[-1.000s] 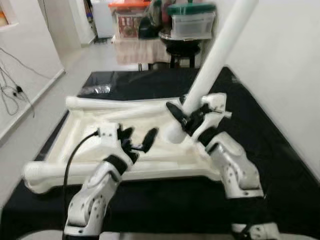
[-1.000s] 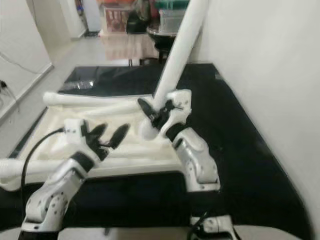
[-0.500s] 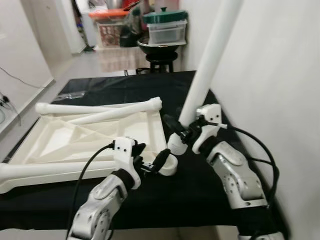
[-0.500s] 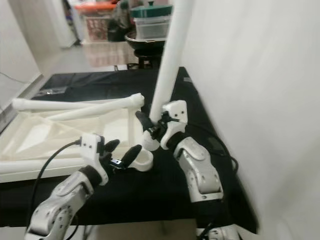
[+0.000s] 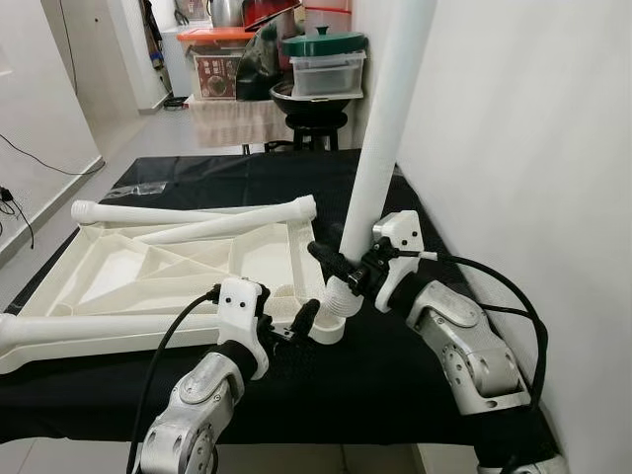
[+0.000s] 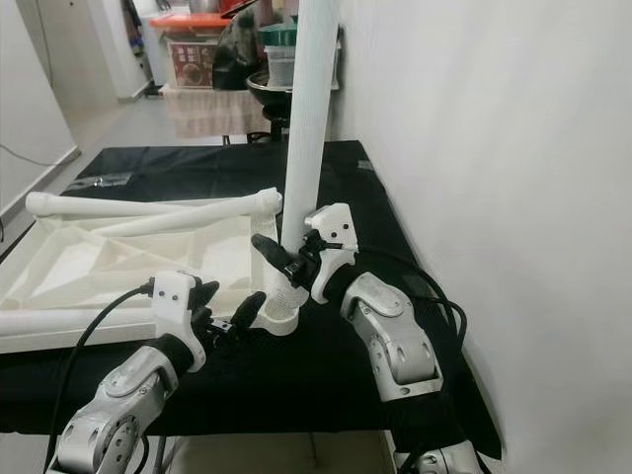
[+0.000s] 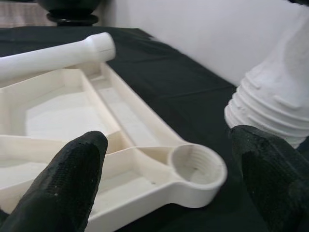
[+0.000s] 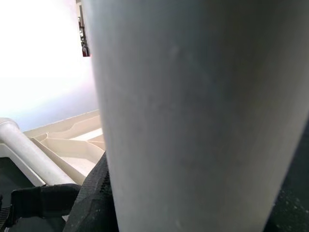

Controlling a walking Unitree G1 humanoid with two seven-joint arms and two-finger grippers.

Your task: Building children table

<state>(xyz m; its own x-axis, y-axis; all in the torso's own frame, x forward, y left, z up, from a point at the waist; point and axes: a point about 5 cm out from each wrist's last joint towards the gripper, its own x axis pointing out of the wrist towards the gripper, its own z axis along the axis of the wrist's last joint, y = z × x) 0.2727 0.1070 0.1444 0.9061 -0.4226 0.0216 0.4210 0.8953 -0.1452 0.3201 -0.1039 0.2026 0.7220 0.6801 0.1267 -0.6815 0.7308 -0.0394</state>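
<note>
The cream children's table top (image 5: 148,276) lies upside down on a black cloth. My right gripper (image 5: 351,272) is shut on a long white table leg (image 5: 385,148) and holds it nearly upright. The leg's threaded end (image 7: 270,111) hangs just above the round corner socket (image 7: 195,166), a little to one side of it. My left gripper (image 5: 286,321) is open beside that corner, one finger (image 7: 58,188) over the frame and the other finger (image 7: 275,174) under the leg's thread. In the right wrist view the leg (image 8: 193,116) is very close.
Three more white legs lie on the table top: two at the back (image 5: 188,212) and one along the front (image 5: 89,331). A white wall (image 5: 513,148) stands close on the right. A black stool with stacked containers (image 5: 321,84) stands behind the black cloth (image 5: 395,395).
The camera has shifted. My right gripper has swung the leg more upright and brought its threaded end down near the corner socket. My left gripper has moved over to that corner.
</note>
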